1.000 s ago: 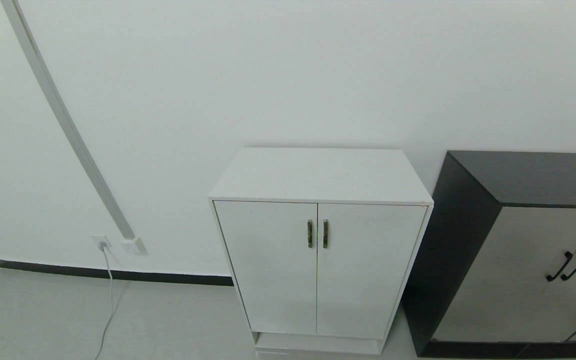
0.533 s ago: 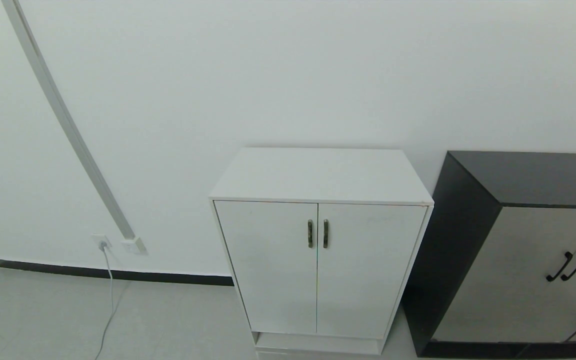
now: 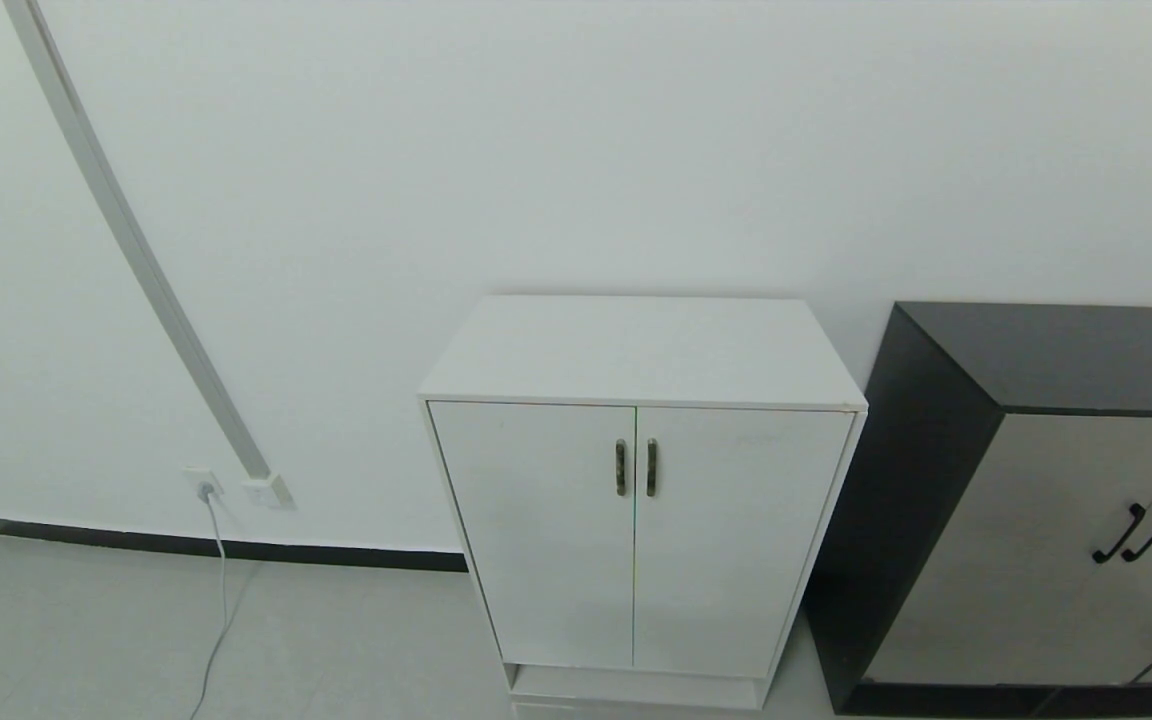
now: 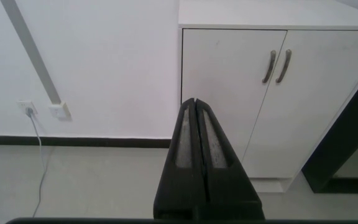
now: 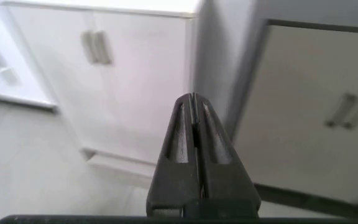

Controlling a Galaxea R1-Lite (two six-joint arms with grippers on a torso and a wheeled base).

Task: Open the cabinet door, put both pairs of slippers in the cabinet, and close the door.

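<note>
A white two-door cabinet (image 3: 636,500) stands against the wall with both doors closed and two dark vertical handles (image 3: 635,467) at the centre seam. The same cabinet (image 4: 272,93) faces my left gripper (image 4: 195,102), which is shut, holds nothing and hangs some way in front of the cabinet's left door. My right gripper (image 5: 192,98) is also shut and empty, held well short of the cabinet (image 5: 104,74), near its right edge.
A black cabinet (image 3: 1036,500) with grey doors and black handles stands close to the right of the white one. A wall socket (image 3: 204,488) with a grey cable running down to the floor is at the left, under a slanted cable duct (image 3: 126,240). Grey tiled floor lies at the left.
</note>
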